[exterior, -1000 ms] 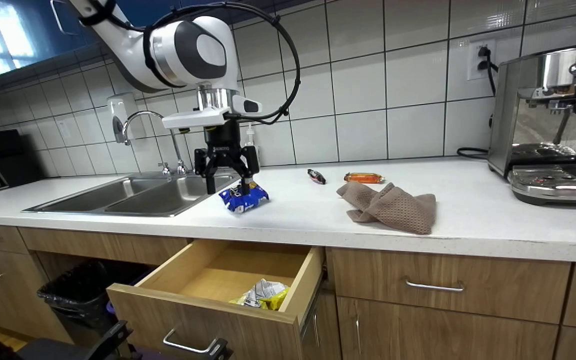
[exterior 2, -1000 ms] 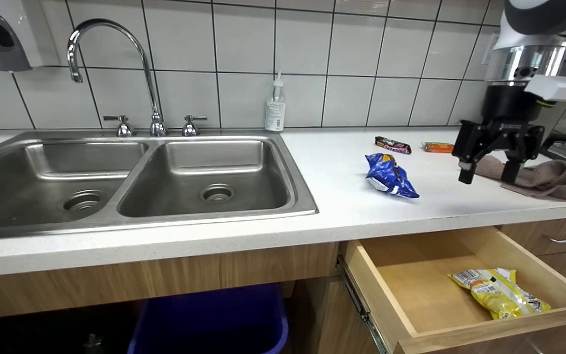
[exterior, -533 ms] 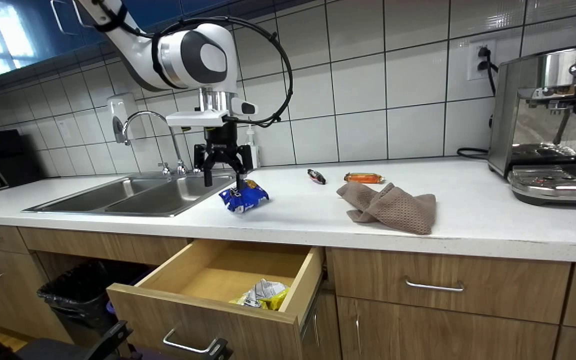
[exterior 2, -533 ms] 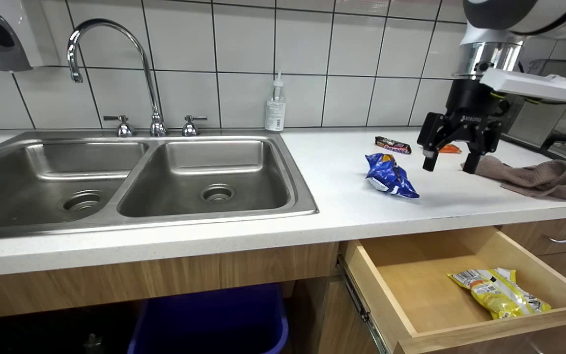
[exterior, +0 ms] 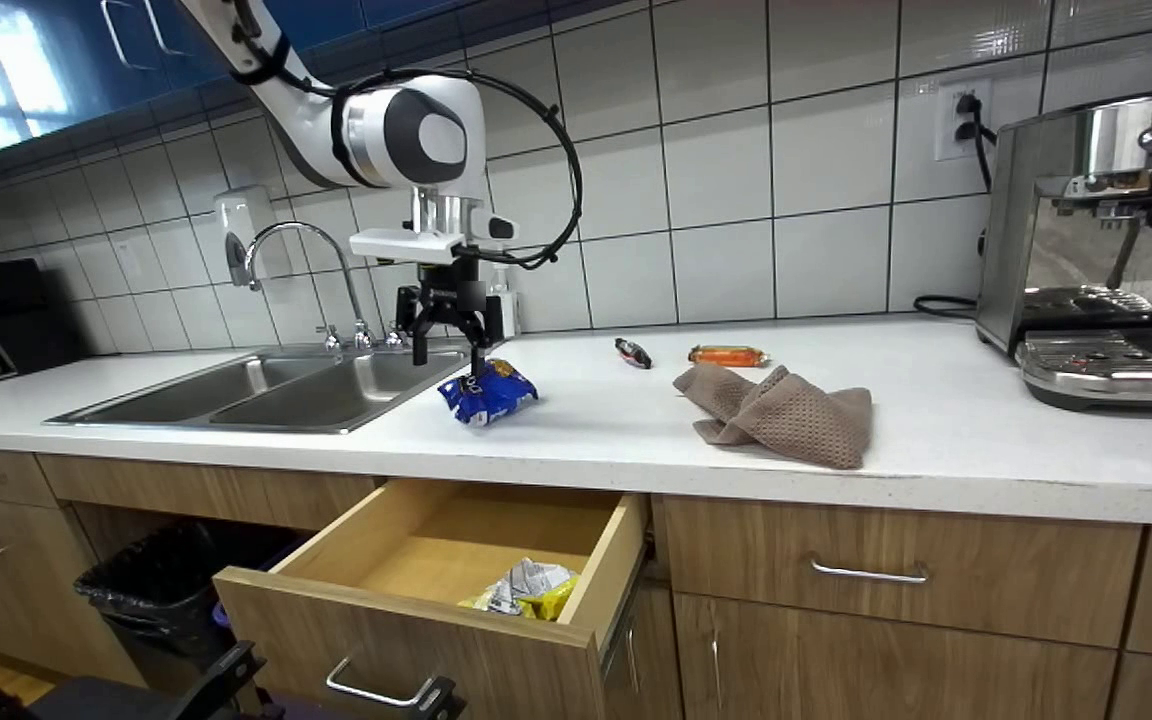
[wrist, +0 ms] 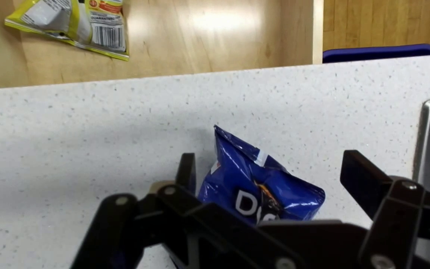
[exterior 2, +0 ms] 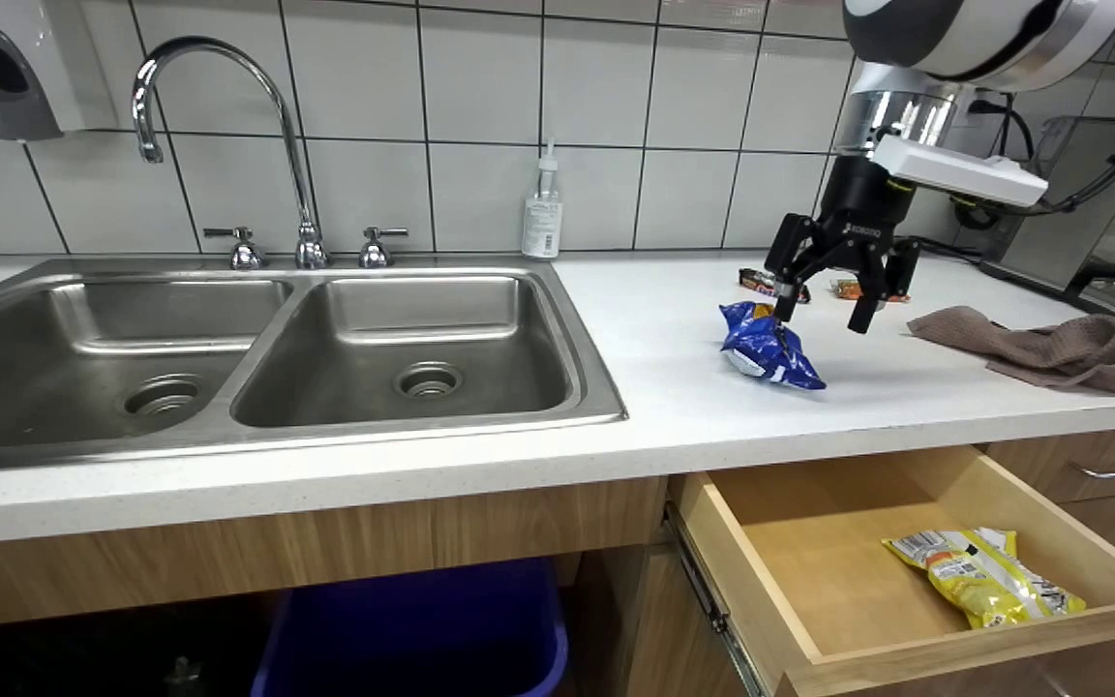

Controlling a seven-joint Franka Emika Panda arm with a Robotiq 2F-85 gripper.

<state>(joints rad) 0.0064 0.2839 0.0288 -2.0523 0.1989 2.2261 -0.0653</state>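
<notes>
My gripper [exterior: 448, 366] is open and empty, fingers pointing down above the white counter. In an exterior view the gripper [exterior 2: 822, 321] has one finger in front of part of a shiny blue snack bag [exterior 2: 770, 358]. The same bag [exterior: 496, 398] lies on the counter right of the sink. In the wrist view the blue bag [wrist: 233, 177] shows between the spread fingers, closer to the left one; its lower part is hidden behind the gripper. Whether a finger touches it, I cannot tell. A yellow snack bag [exterior 2: 983, 581] lies in the open wooden drawer [exterior 2: 838, 552] below.
A brown cloth [exterior: 786, 420], an orange wrapped bar [exterior: 726, 356] and a dark wrapped bar [exterior: 633, 353] lie on the counter. A steel sink [exterior 2: 601, 392] with a tall faucet and a pump bottle [exterior 2: 543, 223] stand beside. An espresso machine [exterior: 1116, 260] stands at one end.
My gripper has moved, still open, closer to the blue bag, leftward in an exterior view. The bags, cloth, bars and drawer have not moved.
</notes>
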